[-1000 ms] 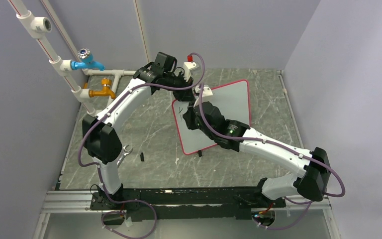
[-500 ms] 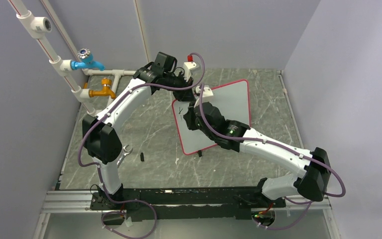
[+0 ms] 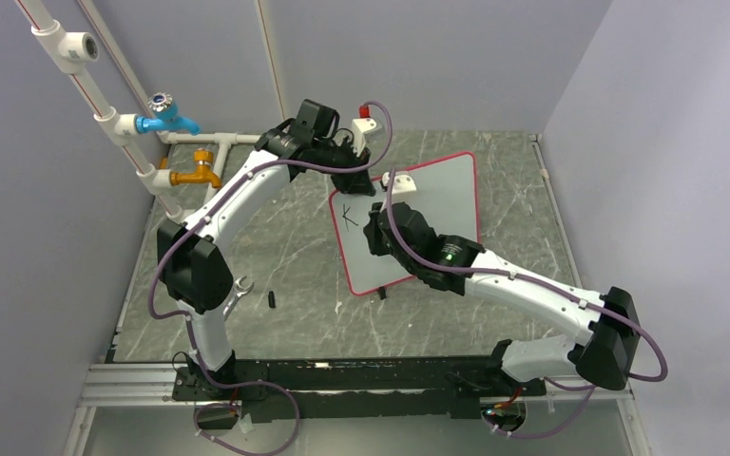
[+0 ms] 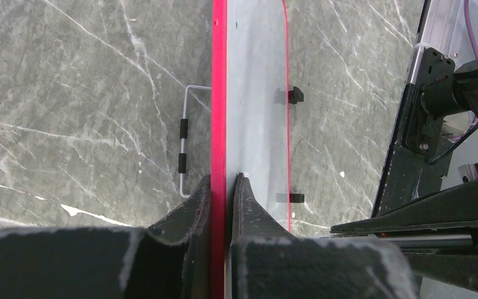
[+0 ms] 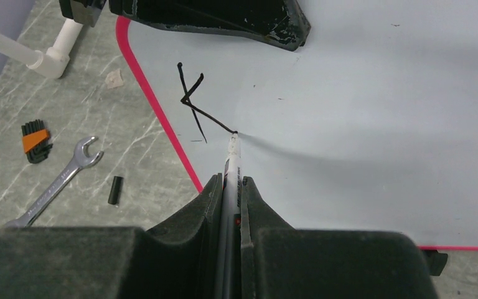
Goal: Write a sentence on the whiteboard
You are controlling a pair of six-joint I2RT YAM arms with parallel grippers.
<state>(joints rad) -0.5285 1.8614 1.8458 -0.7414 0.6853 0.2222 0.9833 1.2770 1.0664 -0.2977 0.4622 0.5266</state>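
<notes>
The whiteboard [image 3: 447,195], white with a red rim, stands tilted on the stone table. My left gripper [image 4: 226,177] is shut on its red top edge [image 4: 218,93], one finger on each face. My right gripper [image 5: 229,179] is shut on a white marker [image 5: 231,157], whose tip touches the board's upper left area. Of the sentence, only a black "K" [image 5: 191,104] shows, also seen in the top view [image 3: 347,214]. The marker tip sits at the end of the K's lower diagonal stroke.
A wrench [image 5: 56,184], a black marker cap [image 5: 117,190] and a black hex-key set [image 5: 35,140] lie on the table left of the board. White pipes with a blue tap [image 3: 166,119] and a yellow tap [image 3: 195,176] stand at the far left. A wire stand [image 4: 183,146] props the board.
My right gripper slid the marker down and to the right, drawing the K's lower diagonal stroke. The left gripper and the board have not moved.
</notes>
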